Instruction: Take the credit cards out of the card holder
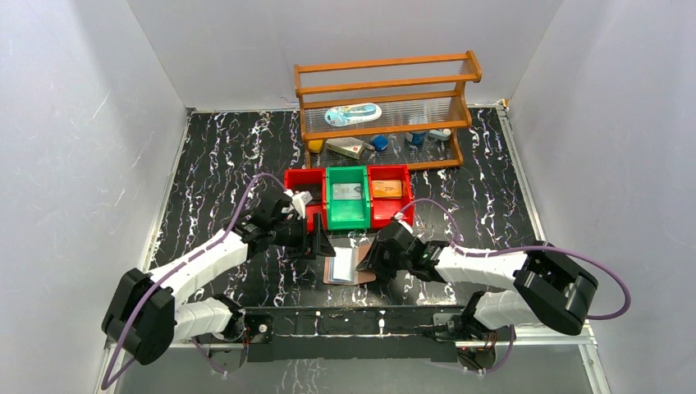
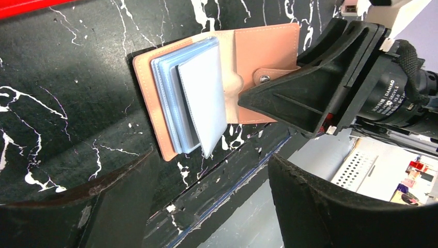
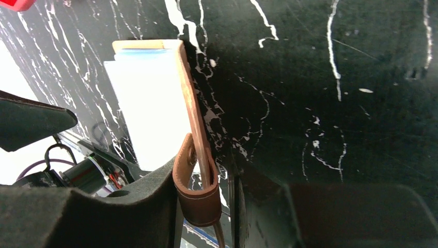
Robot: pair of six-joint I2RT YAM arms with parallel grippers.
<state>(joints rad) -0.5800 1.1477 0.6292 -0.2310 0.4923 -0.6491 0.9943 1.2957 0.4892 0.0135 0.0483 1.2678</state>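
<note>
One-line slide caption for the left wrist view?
Card holder lies open on the marbled table, clear sleeves fanned, right gripper clamping its snap-tab side.

The left arm (image 1: pixel 205 258) and right arm (image 1: pixel 484 264) are clad in white, with black joints. A purple cable (image 1: pixel 244 195) is routed along each.

Right gripper (image 3: pixel 204 186) pinching a brown wallet (image 3: pixel 193 103) by its cover, which is running edge-on away from between the two fingers (image 3: pixel 129 212). The snap tab (image 3: pixel 196 199) is curling against the sleeve-side finger. Pale clear sleeves (image 3: pixel 147 113) are lying beyond that fingertip, beside the cover. The black, white-veined table (image 3: pixel 320 103) is spreading beyond the other finger.
</note>
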